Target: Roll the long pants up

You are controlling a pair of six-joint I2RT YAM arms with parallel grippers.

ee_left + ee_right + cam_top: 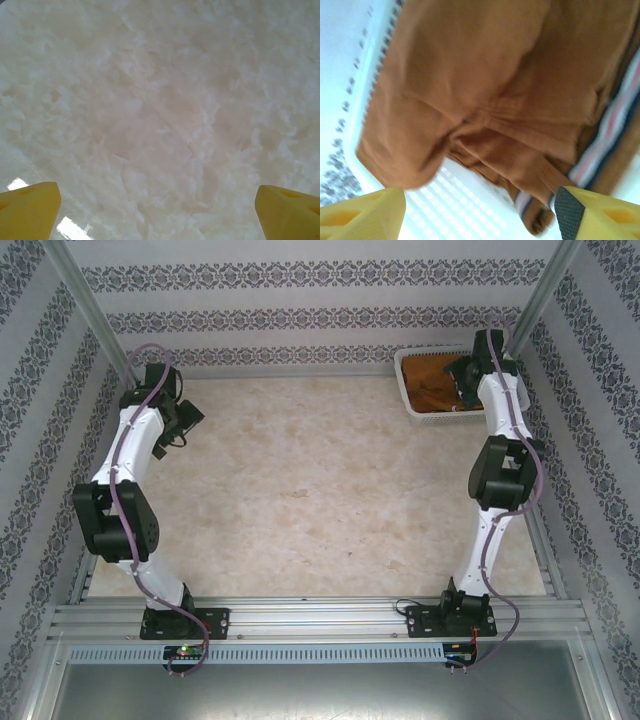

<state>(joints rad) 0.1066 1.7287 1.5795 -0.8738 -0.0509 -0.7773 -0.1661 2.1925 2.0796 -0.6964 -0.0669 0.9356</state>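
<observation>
Currently, long pants (485,90) seen crumpled inside white basket (440,416) at far right corner of table (300,490), right gripper (480,200) held just above them with jaws apart, left gripper (156,200) spread wide over table.

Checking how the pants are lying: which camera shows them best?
The right wrist view: the long pants are close up, bunched in the white basket. Top external shows them small, at far right. Left wrist faces the tabletop.

White basket (404,380), marbled tabletop (320,490), perhaps striped cloth (600,145)
</observation>
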